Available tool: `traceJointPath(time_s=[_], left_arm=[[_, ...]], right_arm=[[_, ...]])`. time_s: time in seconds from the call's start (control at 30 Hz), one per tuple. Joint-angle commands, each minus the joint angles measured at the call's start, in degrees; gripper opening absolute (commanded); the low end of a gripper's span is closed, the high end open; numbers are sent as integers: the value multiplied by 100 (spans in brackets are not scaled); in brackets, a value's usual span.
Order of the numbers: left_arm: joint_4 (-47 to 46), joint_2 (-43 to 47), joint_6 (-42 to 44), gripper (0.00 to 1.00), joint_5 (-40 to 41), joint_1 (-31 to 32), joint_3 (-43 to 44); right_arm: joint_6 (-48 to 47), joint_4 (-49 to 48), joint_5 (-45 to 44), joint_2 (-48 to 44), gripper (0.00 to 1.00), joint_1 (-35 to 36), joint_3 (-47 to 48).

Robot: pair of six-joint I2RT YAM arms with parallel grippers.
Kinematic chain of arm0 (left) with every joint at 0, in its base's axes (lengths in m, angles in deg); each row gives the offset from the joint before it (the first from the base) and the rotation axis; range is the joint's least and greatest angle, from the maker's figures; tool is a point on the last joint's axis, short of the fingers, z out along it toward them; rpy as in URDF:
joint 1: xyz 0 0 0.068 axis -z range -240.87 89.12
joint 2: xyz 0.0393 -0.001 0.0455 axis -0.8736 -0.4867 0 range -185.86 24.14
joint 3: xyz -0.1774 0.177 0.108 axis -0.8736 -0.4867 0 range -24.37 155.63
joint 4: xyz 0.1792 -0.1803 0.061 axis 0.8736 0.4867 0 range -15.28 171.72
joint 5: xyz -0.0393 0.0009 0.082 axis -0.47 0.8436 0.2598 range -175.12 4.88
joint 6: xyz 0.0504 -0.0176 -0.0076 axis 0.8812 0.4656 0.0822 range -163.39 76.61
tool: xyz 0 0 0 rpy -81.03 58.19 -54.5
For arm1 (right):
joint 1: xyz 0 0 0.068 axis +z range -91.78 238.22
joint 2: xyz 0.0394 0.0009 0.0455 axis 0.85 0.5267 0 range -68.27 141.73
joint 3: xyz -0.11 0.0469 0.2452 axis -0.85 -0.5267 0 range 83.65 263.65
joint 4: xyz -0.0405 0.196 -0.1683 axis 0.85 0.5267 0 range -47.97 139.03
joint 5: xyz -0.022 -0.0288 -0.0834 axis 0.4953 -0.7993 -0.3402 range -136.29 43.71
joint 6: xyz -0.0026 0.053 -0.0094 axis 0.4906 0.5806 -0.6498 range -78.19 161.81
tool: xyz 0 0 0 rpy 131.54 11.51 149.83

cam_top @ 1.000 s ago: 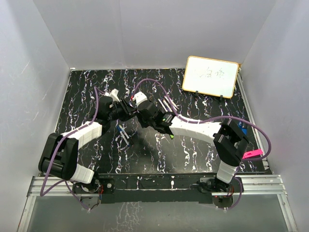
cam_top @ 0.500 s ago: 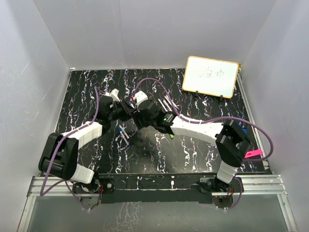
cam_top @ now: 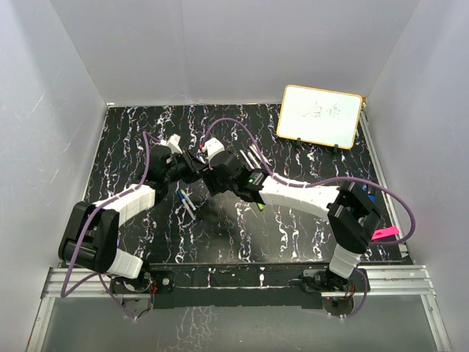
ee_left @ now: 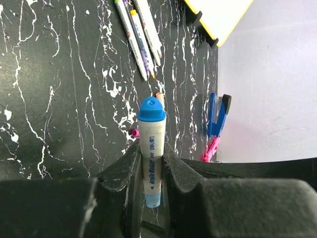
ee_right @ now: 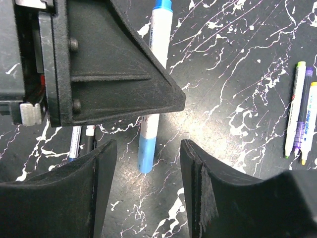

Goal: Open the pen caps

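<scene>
My left gripper is shut on the white barrel of a pen, held above the table. The pen's blue cap sticks out past the fingertips. In the right wrist view the pen's other, light-blue end lies between the spread fingers of my right gripper, which is open and not touching it. In the top view the two grippers meet at mid-table, left and right. Other pens lie in two groups. A loose pink cap lies on the table.
A yellow-framed whiteboard stands at the back right. A blue chunky object and a pink clip strip lie near the right wall. White walls enclose the black marbled table.
My right gripper has opened around the pen's light-blue end. The left gripper holds still with the pen.
</scene>
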Motion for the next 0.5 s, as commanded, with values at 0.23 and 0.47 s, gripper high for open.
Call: traceJointPath(time_s=[0.23,0.47], left_arm=[[-142,380,-89,0,-298,60,224],[-210,365,-116,0,-347,111,202]], right_arm=[[-22,-164,71,95,43,-89,271],[-22,-178,90,296,32,-108,282]])
